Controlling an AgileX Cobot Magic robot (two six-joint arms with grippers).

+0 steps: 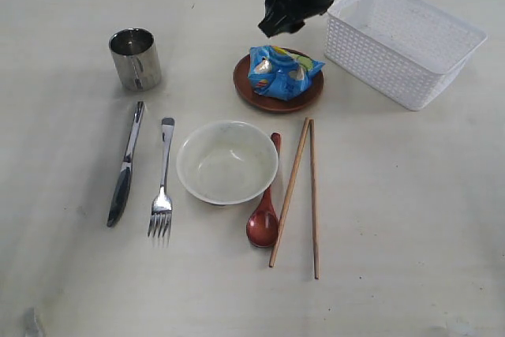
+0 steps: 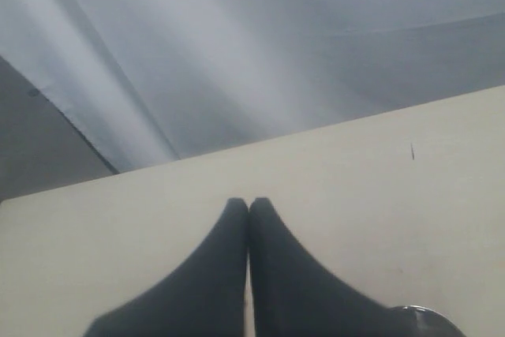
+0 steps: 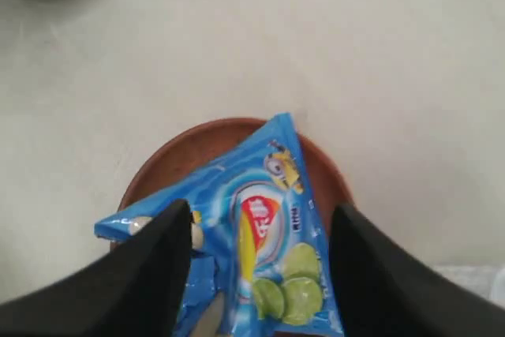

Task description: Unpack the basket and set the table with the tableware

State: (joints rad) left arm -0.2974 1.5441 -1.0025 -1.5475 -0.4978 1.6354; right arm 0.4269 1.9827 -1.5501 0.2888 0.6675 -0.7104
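Tabletop (image 1: 394, 195); plate (image 3: 189, 151) under right end effector (image 3: 260, 209)

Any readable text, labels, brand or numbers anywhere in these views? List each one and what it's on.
Nothing can be read outright.
Blue snack packet: red oval logo with pale lettering, too blurred to read.
Same packet: small dark print beside the logo, too small to read.
Steel cup, knife, fork, bowl, basket: no markings visible.

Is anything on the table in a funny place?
Yes: a crumpled blue snack packet lies on the brown plate, where food would go. The chopsticks also splay apart instead of lying parallel.
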